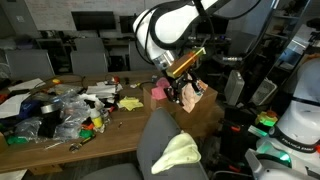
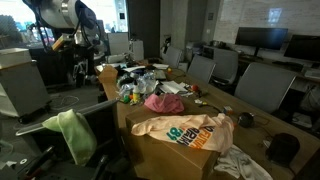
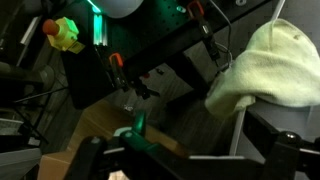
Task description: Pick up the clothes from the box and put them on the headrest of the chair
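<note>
While my claw (image 1: 186, 94) hangs at the box (image 1: 207, 112), it's fully open | cloth (image 1: 180, 152) on chair (image 1: 155, 138) at its 6 o'clock | cluttered table (image 1: 112, 140) at 9.

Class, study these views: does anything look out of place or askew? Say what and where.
Yes. A printed shirt spills over the edge of the cardboard box instead of lying inside, and a yellow-green cloth hangs lopsided over the chair headrest. The table is strewn with clutter.
</note>
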`<action>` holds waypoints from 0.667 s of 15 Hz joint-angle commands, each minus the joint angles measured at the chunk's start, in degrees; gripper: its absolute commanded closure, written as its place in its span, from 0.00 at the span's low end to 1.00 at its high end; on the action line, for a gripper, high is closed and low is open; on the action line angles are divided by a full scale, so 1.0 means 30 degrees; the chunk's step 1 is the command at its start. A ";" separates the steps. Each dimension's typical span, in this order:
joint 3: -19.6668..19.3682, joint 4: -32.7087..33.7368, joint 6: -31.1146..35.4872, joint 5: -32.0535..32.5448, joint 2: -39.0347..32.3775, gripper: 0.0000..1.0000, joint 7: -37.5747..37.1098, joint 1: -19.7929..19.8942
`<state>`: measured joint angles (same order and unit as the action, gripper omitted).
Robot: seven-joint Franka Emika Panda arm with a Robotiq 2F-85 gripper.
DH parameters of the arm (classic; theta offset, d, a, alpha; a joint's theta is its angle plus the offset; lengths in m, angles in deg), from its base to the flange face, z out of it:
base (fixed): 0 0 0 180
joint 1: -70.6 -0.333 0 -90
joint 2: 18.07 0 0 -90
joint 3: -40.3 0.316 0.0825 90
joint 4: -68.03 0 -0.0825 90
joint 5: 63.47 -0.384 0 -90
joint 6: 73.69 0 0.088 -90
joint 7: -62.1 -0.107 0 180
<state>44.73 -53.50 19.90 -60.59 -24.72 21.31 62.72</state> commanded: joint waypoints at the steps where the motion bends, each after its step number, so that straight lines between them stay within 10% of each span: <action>1: -0.0994 -0.1210 0.2373 -0.0380 0.2238 0.00 0.0910 0.1293; 10: -0.3918 -0.1326 0.9556 -0.0983 0.2014 0.00 0.0617 0.4857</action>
<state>34.54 -56.37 41.27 -60.95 -17.96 24.37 75.33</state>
